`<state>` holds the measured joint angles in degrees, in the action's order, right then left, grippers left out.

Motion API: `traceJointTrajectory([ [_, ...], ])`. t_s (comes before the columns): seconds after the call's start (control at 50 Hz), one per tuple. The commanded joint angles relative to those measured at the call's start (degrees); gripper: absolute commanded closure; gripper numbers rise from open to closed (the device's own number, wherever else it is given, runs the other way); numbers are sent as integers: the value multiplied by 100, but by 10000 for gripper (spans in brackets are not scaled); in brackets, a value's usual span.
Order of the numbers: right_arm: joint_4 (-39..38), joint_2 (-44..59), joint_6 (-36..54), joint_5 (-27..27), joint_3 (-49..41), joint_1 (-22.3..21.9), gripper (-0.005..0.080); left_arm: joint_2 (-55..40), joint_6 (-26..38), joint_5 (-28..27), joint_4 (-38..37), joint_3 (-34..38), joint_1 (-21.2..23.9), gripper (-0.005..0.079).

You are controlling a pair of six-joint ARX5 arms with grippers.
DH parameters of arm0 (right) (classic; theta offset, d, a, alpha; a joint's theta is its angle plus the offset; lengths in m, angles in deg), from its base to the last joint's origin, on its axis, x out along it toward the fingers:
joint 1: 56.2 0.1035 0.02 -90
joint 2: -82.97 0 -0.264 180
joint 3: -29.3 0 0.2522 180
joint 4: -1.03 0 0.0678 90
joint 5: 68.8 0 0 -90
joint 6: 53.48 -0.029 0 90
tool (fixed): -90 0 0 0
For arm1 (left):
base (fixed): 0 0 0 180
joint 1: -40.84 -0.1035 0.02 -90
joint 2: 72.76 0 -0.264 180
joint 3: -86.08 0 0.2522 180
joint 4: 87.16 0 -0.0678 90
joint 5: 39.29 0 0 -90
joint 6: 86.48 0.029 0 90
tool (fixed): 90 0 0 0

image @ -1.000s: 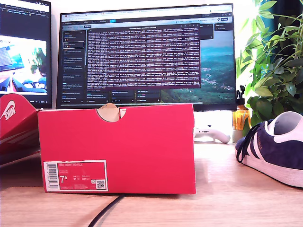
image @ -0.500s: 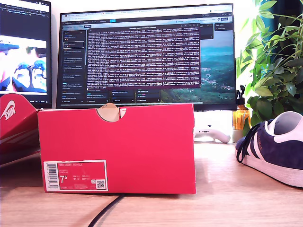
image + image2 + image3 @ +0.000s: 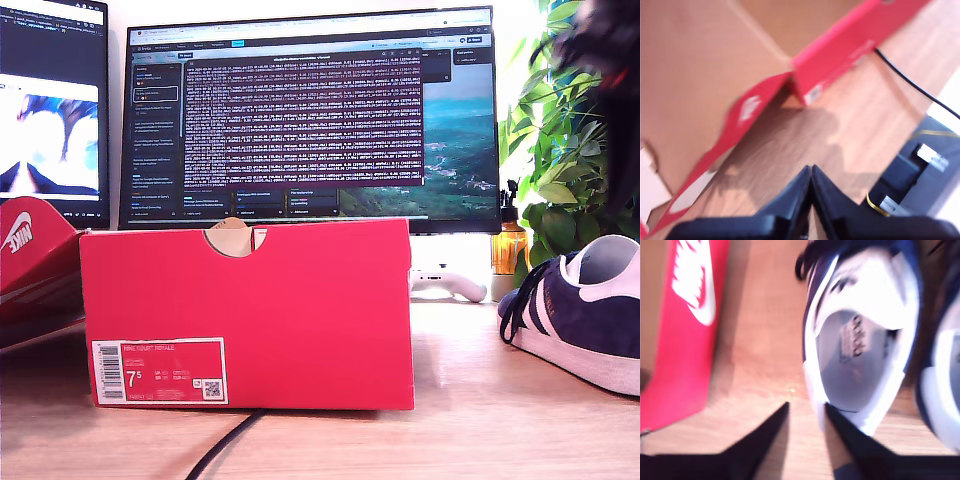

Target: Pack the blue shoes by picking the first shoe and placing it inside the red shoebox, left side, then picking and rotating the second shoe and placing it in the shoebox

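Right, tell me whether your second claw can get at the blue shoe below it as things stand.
Probably yes. My second claw is open and hangs just above the blue shoe, its tips at the white heel rim. Nothing lies between them; the red shoebox is off to one side.

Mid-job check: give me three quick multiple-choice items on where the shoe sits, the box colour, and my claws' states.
1. In the exterior view, the navy-blue suede sneaker lies:
A. on the wooden table at that view's right
B. inside the box
C. on the monitor

2. The large cardboard shoebox with the 7.5 label is:
A. blue
B. red
C. white

3. My second claw is:
A. shut on a lace
B. open, one finger by the shoe's heel rim
C. out of view

Answers:
1 A, the shoe rests on the table clear of the box.
2 B, its front wall is plainly red.
3 B, the second wrist view shows its jaws apart; my first claw is shut.
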<state>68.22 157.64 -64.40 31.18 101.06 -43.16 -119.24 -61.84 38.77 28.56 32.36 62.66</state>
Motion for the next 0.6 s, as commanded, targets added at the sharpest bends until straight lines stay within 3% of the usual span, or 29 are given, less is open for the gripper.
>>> traceJointTrajectory([
  [0.0,-31,214,125,7,122,94,514,-111,46,44,76,17,181,762],
  [0.18,-267,798,444,-15,122,157,512,-120,42,76,223,17,570,761],
  [0.44,-356,1423,984,-330,122,142,517,-120,46,321,407,17,695,761],
  [0.52,-411,1600,1115,-326,122,142,565,-120,50,446,557,17,695,753],
  [0.58,-468,1718,1178,-323,122,142,676,-122,52,455,673,17,695,752],
])
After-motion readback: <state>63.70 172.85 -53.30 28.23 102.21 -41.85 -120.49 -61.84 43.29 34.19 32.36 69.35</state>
